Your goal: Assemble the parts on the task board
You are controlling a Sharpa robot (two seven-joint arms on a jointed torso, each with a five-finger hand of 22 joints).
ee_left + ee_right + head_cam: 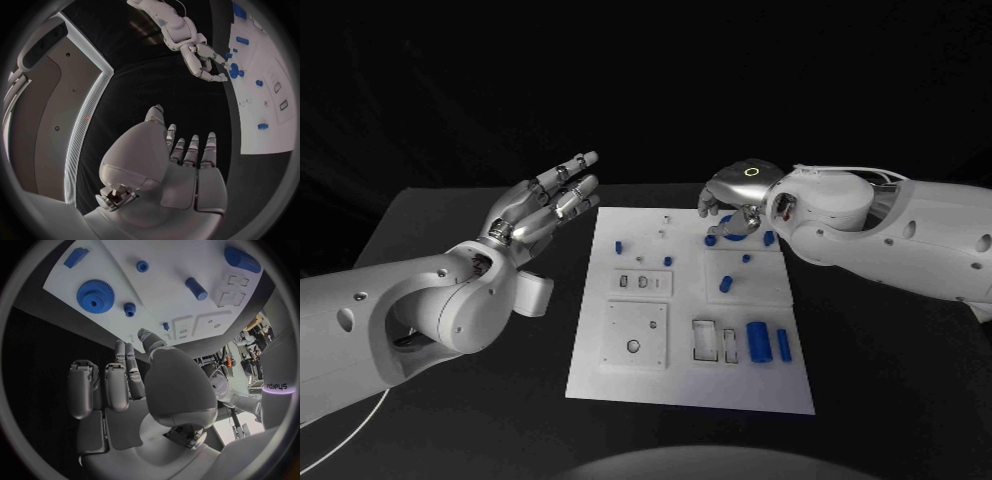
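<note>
Facing the right hand [147,390], a blue gear [95,296].

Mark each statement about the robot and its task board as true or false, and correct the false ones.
1. The left hand holds a blue part. False: it is open, raised left of the task board.
2. The right hand hangs over the board's far end. True.
3. A blue gear lies on the board. True.
4. The large blue cylinder stands upright. False: it lies flat.

White task board [626,385] carries blue parts [759,342] on a black table [877,380]
</note>
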